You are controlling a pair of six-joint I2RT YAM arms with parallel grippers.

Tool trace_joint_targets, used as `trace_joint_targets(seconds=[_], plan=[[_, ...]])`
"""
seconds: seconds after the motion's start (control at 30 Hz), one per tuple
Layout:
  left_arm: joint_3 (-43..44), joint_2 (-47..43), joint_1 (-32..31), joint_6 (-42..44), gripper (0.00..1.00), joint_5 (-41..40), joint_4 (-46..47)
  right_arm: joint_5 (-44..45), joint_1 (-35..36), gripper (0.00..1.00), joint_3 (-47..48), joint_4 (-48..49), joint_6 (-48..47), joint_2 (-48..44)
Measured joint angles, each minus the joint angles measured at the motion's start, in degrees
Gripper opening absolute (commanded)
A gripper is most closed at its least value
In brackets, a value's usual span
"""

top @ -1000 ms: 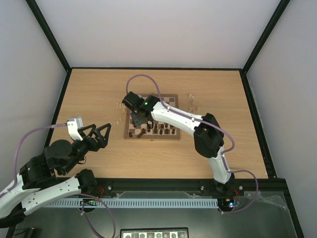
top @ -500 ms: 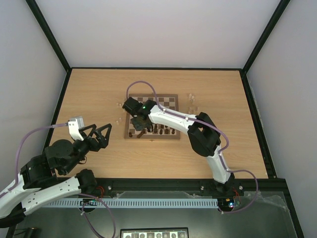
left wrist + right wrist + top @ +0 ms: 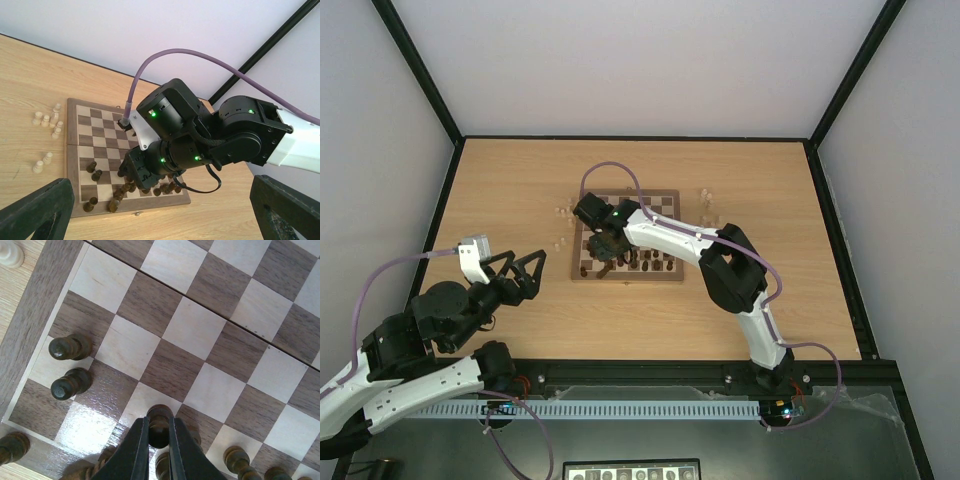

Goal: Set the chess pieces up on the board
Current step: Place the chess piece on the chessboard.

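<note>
The right gripper (image 3: 158, 424) has its jaws pinching a dark piece (image 3: 159, 415) over the board's (image 3: 30, 315) near-left squares. The left gripper (image 3: 532, 275) idles, jaws spread. Placing, I'd say: next, lower it squarely and release.

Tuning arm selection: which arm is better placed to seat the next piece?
Right: the right end effector grips a dark piece over the board; the left end effector is open, off it.

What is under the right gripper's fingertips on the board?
A dark chess piece, pinched in the right gripper over the board. Its base and part of the light square by it show just beyond the fingertips.
</note>
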Motion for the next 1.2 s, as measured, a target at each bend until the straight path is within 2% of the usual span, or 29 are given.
trace_joint_targets(seconds=[0.73,0.97,1.2], plan=[[-0.1,0.0,0.0,0.2,0.99,0.0,0.0,-2.3,0.0,0.08,-0.9,1.2,-0.5,0.5],[-0.2,0.0,0.0,0.2,0.99,0.0,0.0,-1.8,0.0,0.17,-0.9,1.2,-0.8,0.5],[-0.2,0.0,0.0,0.2,0.99,0.0,0.0,-1.6,0.0,0.18,-0.5,1.1,-1.1,0.7]])
